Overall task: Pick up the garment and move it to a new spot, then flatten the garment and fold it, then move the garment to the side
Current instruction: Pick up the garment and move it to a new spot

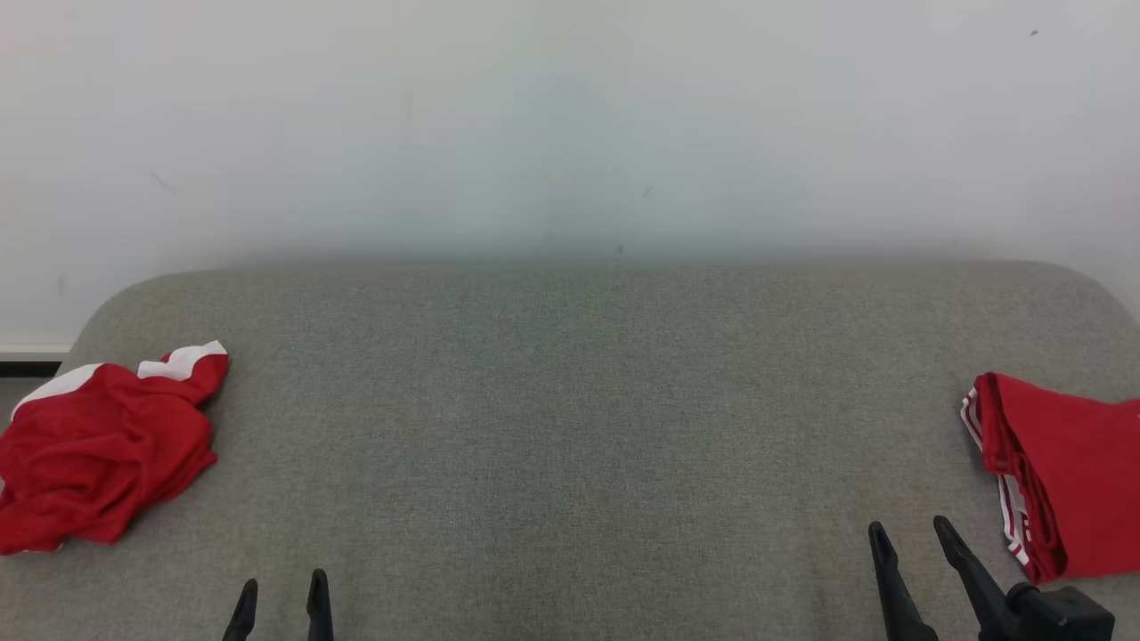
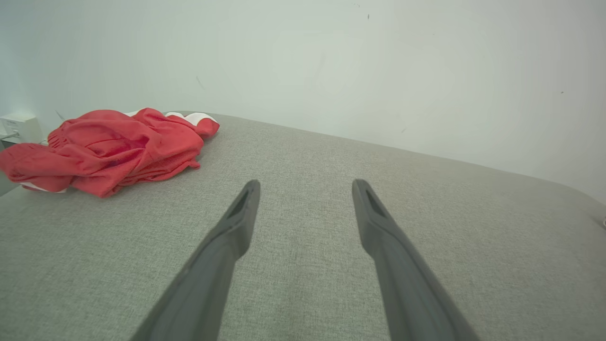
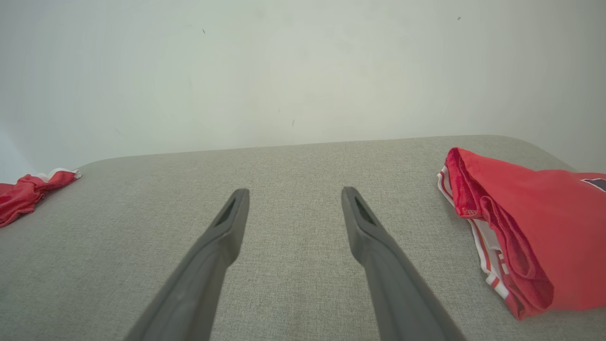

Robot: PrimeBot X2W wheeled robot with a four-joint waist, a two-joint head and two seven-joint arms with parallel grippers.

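Gripping state: left gripper (image 1: 280, 583) and right gripper (image 1: 910, 525) both spread wide, empty.
Mix-up risk: folded garment (image 1: 1060, 481) could get grabbed instead of crumpled garment (image 1: 102, 445).

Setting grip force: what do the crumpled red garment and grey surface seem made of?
The crumpled red garment looks like thin matte jersey knit: soft slumping folds, white trim. The grey surface seems woven upholstery fabric, matte: fine heathered weave shows.

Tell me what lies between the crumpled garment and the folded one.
Bare grey cushion, per the head view; right gripper tips intrude beside the folded garment.
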